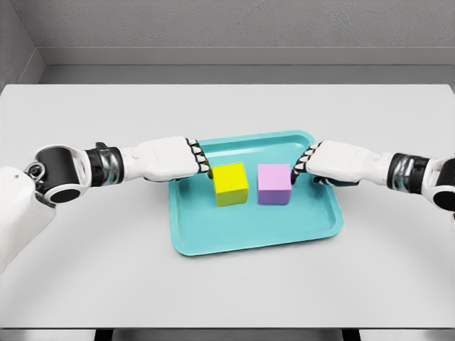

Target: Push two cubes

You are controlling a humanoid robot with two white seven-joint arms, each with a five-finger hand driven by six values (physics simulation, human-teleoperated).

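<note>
A yellow cube [231, 184] and a purple cube [274, 184] sit side by side in the middle of a teal tray [249, 234], a narrow gap between them. My left hand [202, 162] reaches in over the tray's left rim, its curled fingertips against the yellow cube's left side. From the other side my right hand [301, 165] comes in, fingertips curled and touching the purple cube's right side. Neither hand holds anything.
The tray lies on a light grey table [85, 270] that ends at a grey wall behind. Both white forearms stretch low across the table on either side of the tray.
</note>
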